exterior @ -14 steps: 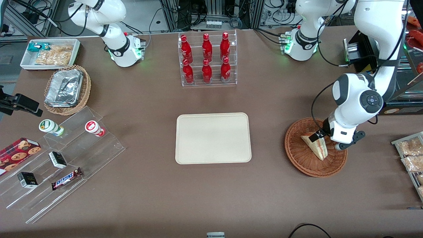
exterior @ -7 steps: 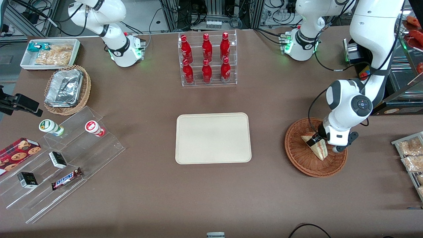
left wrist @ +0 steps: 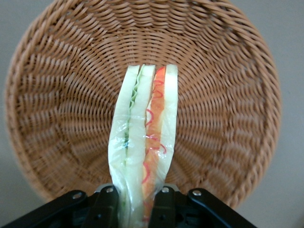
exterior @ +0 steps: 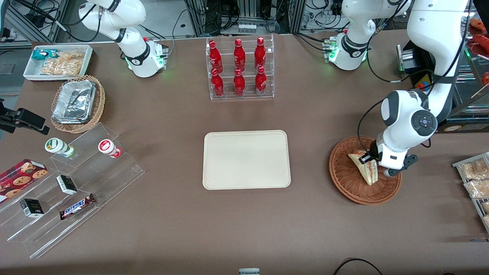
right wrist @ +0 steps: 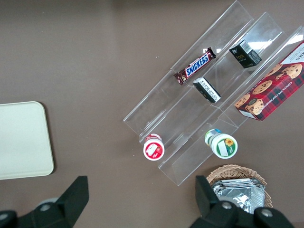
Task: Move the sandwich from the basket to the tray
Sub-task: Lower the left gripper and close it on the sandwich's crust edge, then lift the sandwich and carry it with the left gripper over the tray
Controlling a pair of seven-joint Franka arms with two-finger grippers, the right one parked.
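Front view, grasp: the left arm's 2-finger gripper point(exterior: 369, 162) sits over the round reddish-brown woven wicker basket point(exterior: 344, 179), pinching the small triangular wedge sandwich of pale white bread point(exterior: 365, 170).
Front view, sandwich: it appears to rest inside the basket, its point tipped toward the front camera.
Front view, advice: I judge a straight rise is needed until the point clears the basket rim, then a sideways carry.
Front view, room: the flat cream-beige rectangular tray point(exterior: 246, 159) lies well apart from the basket, toward the parked arm's end, with only table between them.
Left wrist view, grip: 2 black fingers point(left wrist: 105, 204) squeeze the sandwich point(left wrist: 145, 142) at its wide end.
Left wrist view, caution: the soft wrapped bread looks pinched; a firmer squeeze would likely crush it.
Left wrist view, edges: the basket point(left wrist: 61, 95) wall rings the sandwich.
Right wrist view: the tray point(right wrist: 21, 140) corner shows bare.
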